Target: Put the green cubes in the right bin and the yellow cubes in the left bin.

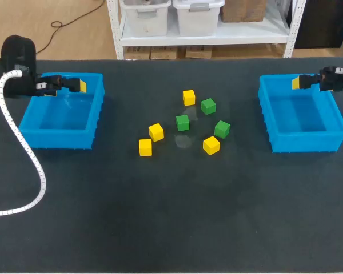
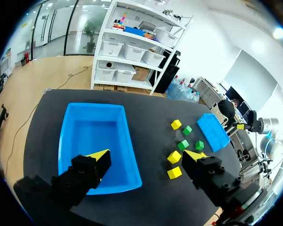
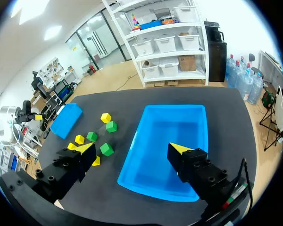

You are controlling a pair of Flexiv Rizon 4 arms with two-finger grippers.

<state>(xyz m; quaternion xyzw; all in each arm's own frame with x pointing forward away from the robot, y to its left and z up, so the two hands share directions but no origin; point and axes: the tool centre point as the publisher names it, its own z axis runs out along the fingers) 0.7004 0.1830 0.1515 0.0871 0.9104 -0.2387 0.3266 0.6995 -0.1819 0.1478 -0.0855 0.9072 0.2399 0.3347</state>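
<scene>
left gripper [image 2: 147, 155] wide open, empty, right gripper [image 3: 132, 148] likewise

Smooth plastic bins [image 1: 57, 138] rest on a matt, felt-like table [image 1: 171, 217].

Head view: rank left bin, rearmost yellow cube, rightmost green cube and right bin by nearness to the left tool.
1. left bin, under the left tool
2. rearmost yellow cube, mid-table
3. rightmost green cube, right of middle
4. right bin, far right
</scene>
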